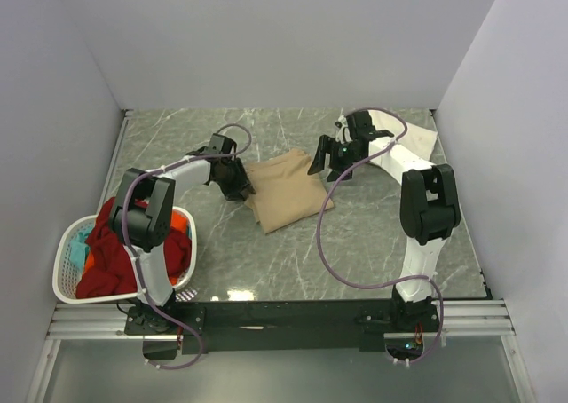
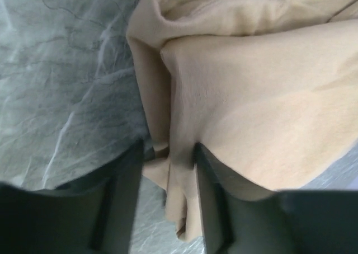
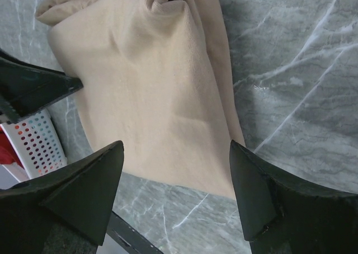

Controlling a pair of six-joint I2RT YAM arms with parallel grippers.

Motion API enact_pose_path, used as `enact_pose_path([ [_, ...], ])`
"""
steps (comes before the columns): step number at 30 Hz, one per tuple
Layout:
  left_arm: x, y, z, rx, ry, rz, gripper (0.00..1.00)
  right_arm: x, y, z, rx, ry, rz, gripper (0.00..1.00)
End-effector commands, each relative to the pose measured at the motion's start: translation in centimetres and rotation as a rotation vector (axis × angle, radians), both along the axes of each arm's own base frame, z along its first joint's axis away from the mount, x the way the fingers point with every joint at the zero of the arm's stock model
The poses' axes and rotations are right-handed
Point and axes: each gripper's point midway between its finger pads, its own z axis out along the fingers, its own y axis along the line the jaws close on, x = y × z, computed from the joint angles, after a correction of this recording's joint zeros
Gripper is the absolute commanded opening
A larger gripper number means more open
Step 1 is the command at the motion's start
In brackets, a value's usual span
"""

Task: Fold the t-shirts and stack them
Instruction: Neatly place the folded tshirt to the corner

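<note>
**Tan shirt at table centre: left claw on it, right claw wide above**

Near, 8 o'clock: white perforated plastic laundry basket [image 1: 64, 288] on the grey veined marble-look tabletop [image 1: 266, 270]. It is heaped with a red cloth shirt [image 1: 111, 261]. An orange cloth [image 1: 182, 221] shows at the basket's 2 o'clock and a teal cloth [image 1: 78, 243] at its 10 o'clock.

Centre: plain tan soft-cloth t-shirt [image 1: 286, 190], lying rumpled and partly folded, long axis running 11 to 5 o'clock.

Left gripper [image 2: 168, 170] is low at the shirt's 9 o'clock edge. A bunched fold of tan cloth sits between its dark fingers [image 2: 126, 203]. They look pressed onto it, though the contact itself falls in shadow.

Right gripper [image 3: 174, 153] hangs over the shirt's 1 o'clock corner. Jaws are spread wide with nothing between them, and tan cloth is in view below.

Far, 1 o'clock: cream-white folded cloth t-shirt [image 1: 419, 139], flat on the tabletop by the right wall, partly hidden behind the right arm, well apart from the tan one.
</note>
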Motion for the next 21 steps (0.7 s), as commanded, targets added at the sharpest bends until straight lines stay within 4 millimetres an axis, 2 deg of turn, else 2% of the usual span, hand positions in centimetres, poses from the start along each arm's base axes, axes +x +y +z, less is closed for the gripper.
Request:
enact_pose_path([
  [1, -0.3, -0.8, -0.8, -0.034, 0.003, -0.04, 0.46, 0.8, -0.4, 2.1, 0.03, -0.084, 0.008, 0.82],
  [6, -1.0, -0.8, -1.4, -0.035, 0.001, -0.071, 0.34, 0.8, -1.0, 1.5, 0.036, -0.076, 0.025, 0.82],
  [13, -1.8, -1.0, -1.9, -0.056, -0.019, -0.13, 0.09, 0.5, -0.8, 0.2, 0.081, -0.047, 0.069, 0.82],
  [18, -2.3, -1.5, -2.5, -0.086, -0.056, -0.207, 0.0, 0.3, -0.6, -1.7, 0.092, -0.013, 0.098, 0.81],
  [21, -2.6, -1.8, -2.9, -0.104, -0.06, -0.254, 0.0, 0.3, -0.7, -2.6, 0.099, 0.002, 0.101, 0.81],
])
